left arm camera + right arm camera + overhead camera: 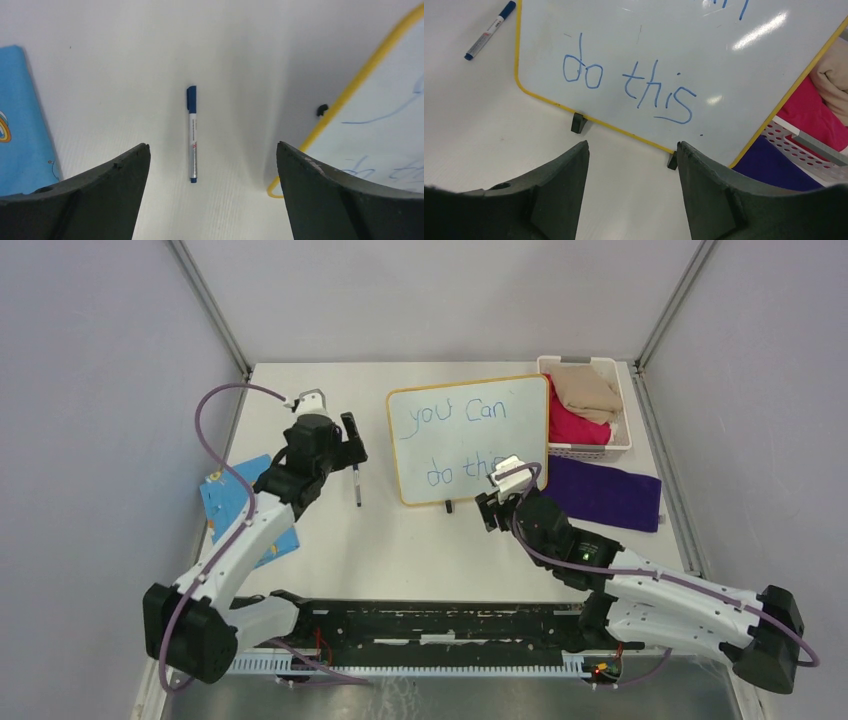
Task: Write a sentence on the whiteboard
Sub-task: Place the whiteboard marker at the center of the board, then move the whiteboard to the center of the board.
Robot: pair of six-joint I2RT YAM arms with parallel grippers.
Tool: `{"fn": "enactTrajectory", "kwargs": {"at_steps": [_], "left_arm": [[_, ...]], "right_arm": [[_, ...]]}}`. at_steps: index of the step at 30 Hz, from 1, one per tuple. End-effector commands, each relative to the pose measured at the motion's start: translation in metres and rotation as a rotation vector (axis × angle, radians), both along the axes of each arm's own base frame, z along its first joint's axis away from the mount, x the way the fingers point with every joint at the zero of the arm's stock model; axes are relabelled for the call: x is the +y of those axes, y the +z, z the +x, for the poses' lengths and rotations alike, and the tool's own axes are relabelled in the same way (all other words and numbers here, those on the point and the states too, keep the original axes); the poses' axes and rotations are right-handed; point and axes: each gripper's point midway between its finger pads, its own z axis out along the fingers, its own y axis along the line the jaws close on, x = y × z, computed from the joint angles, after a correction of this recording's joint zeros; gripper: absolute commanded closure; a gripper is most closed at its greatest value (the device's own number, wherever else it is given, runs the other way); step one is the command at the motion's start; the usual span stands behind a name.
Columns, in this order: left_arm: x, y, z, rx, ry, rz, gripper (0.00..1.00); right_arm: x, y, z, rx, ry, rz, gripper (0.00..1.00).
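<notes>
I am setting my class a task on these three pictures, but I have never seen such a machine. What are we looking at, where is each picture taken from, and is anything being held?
These are two robot arms at the near edge of a table. The wide picture comes from a camera above and behind them. The other two come from cameras on each wrist, looking past dark fingers. On the table are a whiteboard bearing the sentence "you Can do this", a blue marker, a blue cloth, a purple cloth and a basket of clothes. The left gripper and right gripper are open, holding nothing.
</notes>
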Motion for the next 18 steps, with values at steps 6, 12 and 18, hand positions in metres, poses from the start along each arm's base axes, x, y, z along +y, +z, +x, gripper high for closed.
{"fn": "enactTrajectory", "kwargs": {"at_steps": [6,12,18], "left_arm": [[-0.008,0.087,-0.025,-0.358,-0.040,-0.023,0.00],[-0.017,0.098,-0.030,-0.398,-0.091,-0.048,0.00],[-0.025,0.095,-0.030,-0.377,-0.119,-0.049,0.00]], "right_arm": [[-0.011,-0.049,0.028,0.107,-0.085,0.095,0.35],[-0.031,-0.095,0.040,0.215,-0.165,0.097,0.40],[-0.049,-0.129,0.050,0.283,-0.240,0.116,0.44]]}}
